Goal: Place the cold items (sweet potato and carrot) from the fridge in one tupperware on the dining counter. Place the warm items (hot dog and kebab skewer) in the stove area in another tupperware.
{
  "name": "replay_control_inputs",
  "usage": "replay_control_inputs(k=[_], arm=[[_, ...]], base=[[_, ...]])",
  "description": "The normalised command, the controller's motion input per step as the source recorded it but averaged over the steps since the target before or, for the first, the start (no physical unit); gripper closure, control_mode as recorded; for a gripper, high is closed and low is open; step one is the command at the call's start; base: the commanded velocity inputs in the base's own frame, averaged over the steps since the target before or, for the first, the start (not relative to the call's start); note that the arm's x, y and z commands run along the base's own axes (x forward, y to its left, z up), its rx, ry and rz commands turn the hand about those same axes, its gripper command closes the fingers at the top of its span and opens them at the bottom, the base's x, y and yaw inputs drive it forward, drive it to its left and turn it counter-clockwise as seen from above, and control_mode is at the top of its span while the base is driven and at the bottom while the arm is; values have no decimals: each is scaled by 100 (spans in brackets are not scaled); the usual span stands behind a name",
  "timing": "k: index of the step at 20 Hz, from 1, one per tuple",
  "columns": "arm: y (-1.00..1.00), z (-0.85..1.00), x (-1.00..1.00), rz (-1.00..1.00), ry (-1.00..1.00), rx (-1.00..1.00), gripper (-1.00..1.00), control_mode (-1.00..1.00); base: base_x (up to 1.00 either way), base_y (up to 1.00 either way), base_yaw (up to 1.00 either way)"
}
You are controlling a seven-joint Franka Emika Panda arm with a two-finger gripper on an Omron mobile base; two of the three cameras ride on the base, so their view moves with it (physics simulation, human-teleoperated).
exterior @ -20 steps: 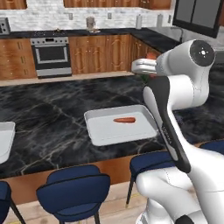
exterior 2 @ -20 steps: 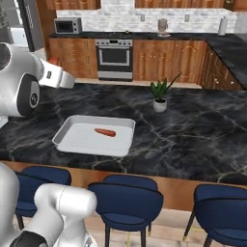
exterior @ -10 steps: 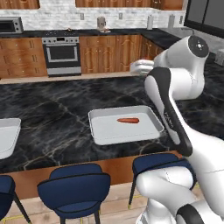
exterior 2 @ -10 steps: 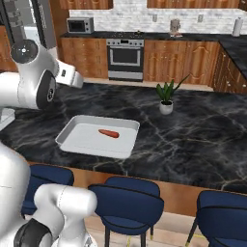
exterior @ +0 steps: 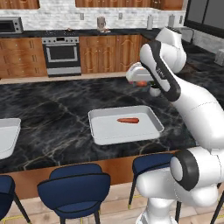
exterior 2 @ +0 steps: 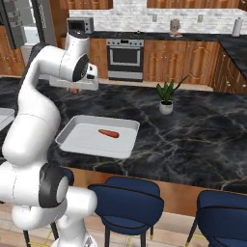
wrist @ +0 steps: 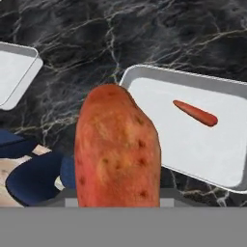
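Two-finger gripper (exterior: pixel 142 83) held high over the black marble dining counter (exterior: pixel 52 113), fingers clamped on the big reddish-brown sweet potato (wrist: pixel 117 149); in hand view the potato stands upright, centre-low, w/ fingertips hidden behind it. Small orange carrot (exterior: pixel 128 120) lies flat inside the shallow grey rectangular tupperware tray (exterior: pixel 98 131), abt centre of tray, slightly toward 1 o'clock. In left base view the gripper sits at 1 o'clock from the tray, above its far right corner, not touching. Second grey tray (exterior: pixel 8 135) at 9 o'clock, well apart, at counter's left edge. Small potted green plant (exterior 2: pixel 166 96) on counter at 2 o'clock of the tray in right base view. Navy stools (exterior: pixel 74 190) along near edge, 6 o'clock.
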Motion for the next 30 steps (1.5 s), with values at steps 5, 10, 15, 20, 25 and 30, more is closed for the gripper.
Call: replay_control_inputs(k=[5,10,15,20,25,30], arm=[[0,-50,34,47,3,-8,100,-100],[0,-48,16,44,0,-6,100,-100],[9,-45,13,18,0,-13,100,-100],[14,-60,6,9,0,-9,100,-100],[12,-50,7,3,0,-4,100,-100],[5,-38,39,0,0,0,100,-100]], base=[[0,0,0],[0,0,0],[0,0,0],[0,0,0],[0,0,0],[0,0,0]])
